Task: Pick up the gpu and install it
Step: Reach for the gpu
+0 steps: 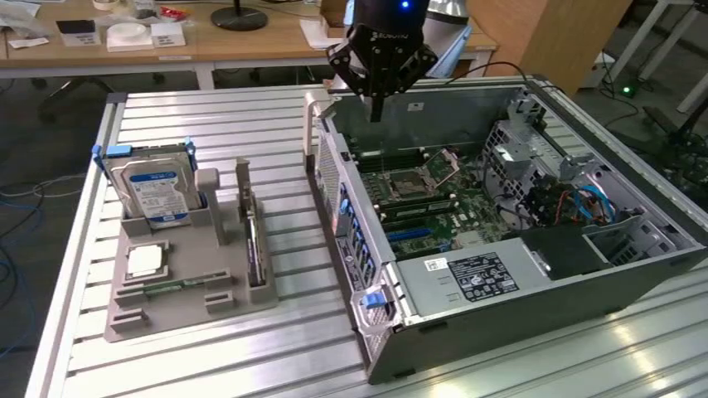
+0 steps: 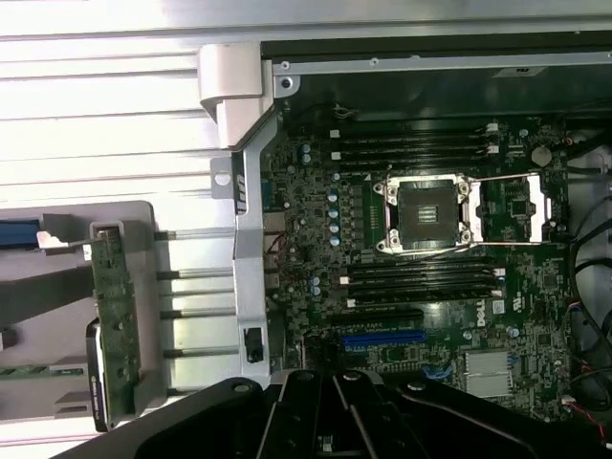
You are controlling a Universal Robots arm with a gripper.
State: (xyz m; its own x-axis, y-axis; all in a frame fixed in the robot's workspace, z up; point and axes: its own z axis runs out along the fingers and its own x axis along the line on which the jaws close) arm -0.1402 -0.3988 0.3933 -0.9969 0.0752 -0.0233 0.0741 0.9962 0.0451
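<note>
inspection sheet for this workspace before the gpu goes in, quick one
surface: slatted metal table carrying a grey holder and an open computer case
job's things: gpu stands on edge in the holder, untouched; motherboard exposed in the case
clutter: hard drive upright in the holder, square chip lying flat before it
grippers: gripper shut and empty, over the case's far end
cables: blue and orange cables inside the case; black cable behind it
surroundings: wooden desk behind, with a lamp base
</note>
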